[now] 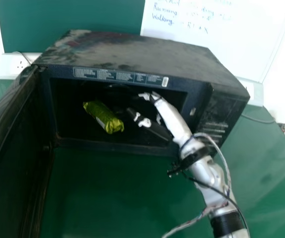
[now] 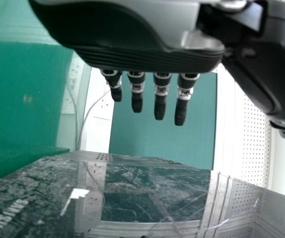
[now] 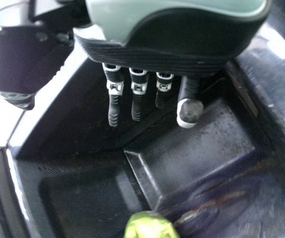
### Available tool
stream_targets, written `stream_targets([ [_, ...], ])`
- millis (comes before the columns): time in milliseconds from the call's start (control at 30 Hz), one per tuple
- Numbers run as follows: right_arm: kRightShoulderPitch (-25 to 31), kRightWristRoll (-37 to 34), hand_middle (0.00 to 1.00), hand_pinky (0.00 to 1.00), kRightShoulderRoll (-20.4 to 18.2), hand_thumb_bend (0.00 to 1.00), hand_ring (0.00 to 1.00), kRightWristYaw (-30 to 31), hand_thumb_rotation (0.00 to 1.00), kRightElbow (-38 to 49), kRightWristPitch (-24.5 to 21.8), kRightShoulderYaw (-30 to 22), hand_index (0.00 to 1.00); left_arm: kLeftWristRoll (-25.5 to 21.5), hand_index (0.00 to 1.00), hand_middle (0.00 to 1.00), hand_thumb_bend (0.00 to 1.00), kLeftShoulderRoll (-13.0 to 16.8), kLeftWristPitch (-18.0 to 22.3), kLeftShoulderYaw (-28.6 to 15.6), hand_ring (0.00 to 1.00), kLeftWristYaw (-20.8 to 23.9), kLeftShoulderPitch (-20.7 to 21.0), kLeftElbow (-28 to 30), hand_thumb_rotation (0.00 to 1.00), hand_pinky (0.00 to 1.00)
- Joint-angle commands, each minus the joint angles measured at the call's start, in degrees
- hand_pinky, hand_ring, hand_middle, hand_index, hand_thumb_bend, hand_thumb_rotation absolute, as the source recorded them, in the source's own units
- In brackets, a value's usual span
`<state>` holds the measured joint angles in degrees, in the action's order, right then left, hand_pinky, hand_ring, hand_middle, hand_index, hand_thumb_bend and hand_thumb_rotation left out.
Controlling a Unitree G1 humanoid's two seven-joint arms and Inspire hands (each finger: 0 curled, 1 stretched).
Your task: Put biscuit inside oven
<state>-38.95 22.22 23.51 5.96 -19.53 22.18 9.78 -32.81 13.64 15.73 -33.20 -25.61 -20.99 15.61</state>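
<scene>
The shiny yellow-green biscuit packet (image 1: 103, 116) is inside the black box-shaped microwave oven (image 1: 132, 52), lying at a slant in the dark cavity. Its far end points toward the left side, and its near end sits closer to the middle of the opening. From where I'm standing, I can see the oven's dark rectangular door (image 1: 13, 148) swung wide open on the robot's left.

The right robot hand (image 1: 174, 119) reaches in through the oven's mouth, to the right of the packet. It is open, its slim black-and-white fingers held out straight and the thumb apart from them, and it has hold of nothing. There is a gap between it and the packet. Loose grey and black cables (image 1: 222, 153) run along that silvery arm.

The left robot hand (image 2: 147, 54) is open too, as its wrist view shows: straight fingers, empty, over a glossy dark surface (image 2: 147, 198) full of pale reflections.

The oven rests on a smooth green tabletop (image 1: 107, 193). Behind it stand a dark green panel (image 1: 73, 15) and a whiteboard with handwriting (image 1: 217, 44). Near the oven's back left corner is a white electrical socket box (image 1: 18, 66) with a thin cable.
</scene>
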Motion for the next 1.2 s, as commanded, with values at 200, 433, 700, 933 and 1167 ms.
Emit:
stream_targets([
  [200, 12.46, -6.14, 0.90, 0.00, 4.65, 0.82, 1.00, 4.72, 0.50, 14.72, 3.06, -5.21, 0.82, -0.16, 0.78, 0.80, 0.83, 0.38, 0.15, -0.35, 0.76, 0.25, -0.28, 0.35, 0.83, 0.67],
  [433, 22.43, -9.30, 0.91, 0.00, 5.63, 0.82, 1.00, 7.47, 0.50, 25.49, 4.18, -7.55, 0.82, -0.39, 0.79, 0.83, 0.88, 1.03, 0.11, -0.52, 0.78, -0.52, 0.01, -0.52, 0.85, 0.67],
  [700, 29.19, -14.50, 0.91, 0.00, 5.69, 0.82, 1.00, 9.17, 0.50, 28.23, 8.38, -9.53, 0.83, -0.10, 0.82, 0.83, 0.87, 0.89, 0.85, -0.78, 0.81, -0.51, 0.73, -1.40, 0.84, 0.71],
  [933, 33.35, -19.35, 0.91, 0.00, 6.72, 0.84, 1.00, 12.73, 0.49, 29.95, 8.74, -11.65, 0.81, -0.37, 0.82, 0.84, 0.88, 1.08, 0.57, -0.82, 0.80, -0.78, 1.29, -2.00, 0.85, 0.69],
  [1167, 37.36, -29.77, 0.91, 0.00, 9.71, 0.82, 1.00, 19.55, 0.50, 34.61, 3.66, -14.94, 0.83, -0.41, 0.82, 0.85, 0.92, 1.37, 0.86, -0.92, 0.80, -1.22, 1.90, -2.67, 0.91, 0.66],
])
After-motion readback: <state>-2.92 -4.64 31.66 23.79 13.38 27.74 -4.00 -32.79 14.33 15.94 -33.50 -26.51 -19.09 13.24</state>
